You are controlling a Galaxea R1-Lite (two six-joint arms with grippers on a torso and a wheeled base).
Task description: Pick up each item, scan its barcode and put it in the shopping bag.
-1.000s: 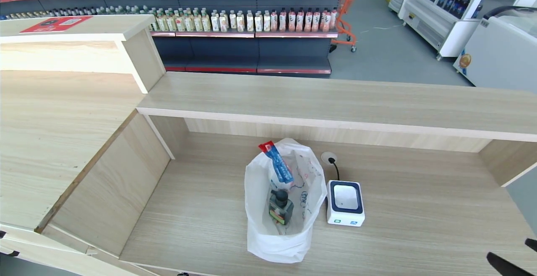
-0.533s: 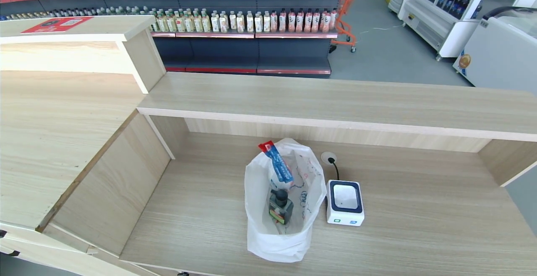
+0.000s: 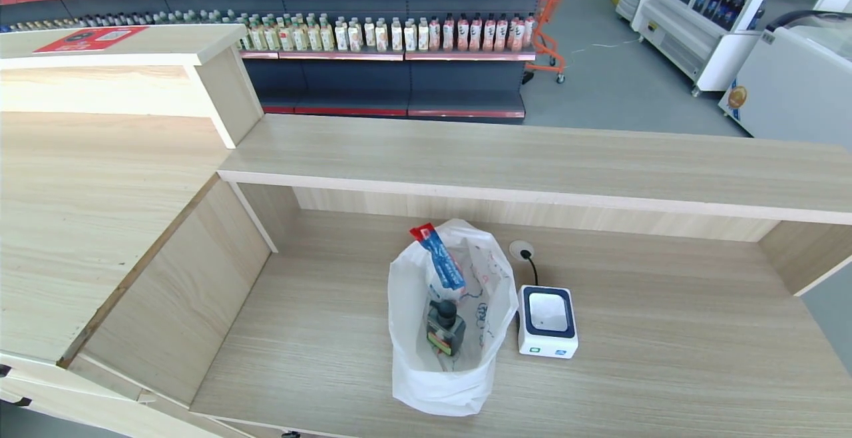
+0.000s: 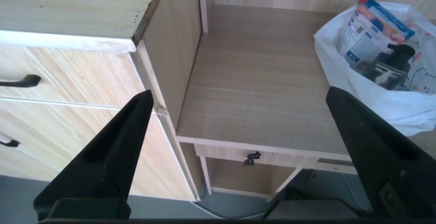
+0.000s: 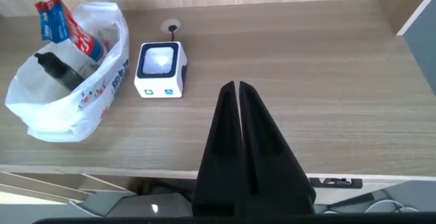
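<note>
A white shopping bag (image 3: 439,371) stands open on the lower counter. Inside it are a blue-and-red packet (image 3: 437,256), sticking up, and a dark bottle (image 3: 444,328). Just right of the bag sits the white barcode scanner (image 3: 548,321) with its window facing up. My left gripper (image 4: 238,94) is open and empty, off the counter's front left corner, with the bag (image 4: 340,54) to one side. My right gripper (image 5: 236,86) is shut on nothing, near the counter's front edge, right of the scanner (image 5: 160,67) and the bag (image 5: 54,112).
A raised wooden ledge (image 3: 532,165) runs behind the lower counter, and a side wall (image 3: 180,298) closes it on the left. The scanner's cable (image 3: 530,265) leads to a hole behind it. A drawer handle (image 4: 252,158) sits under the counter's front edge.
The right gripper's dark fingertips, at the head view's lower right corner one second ago, have drawn back out of that view. Bag, items and scanner have not moved.
</note>
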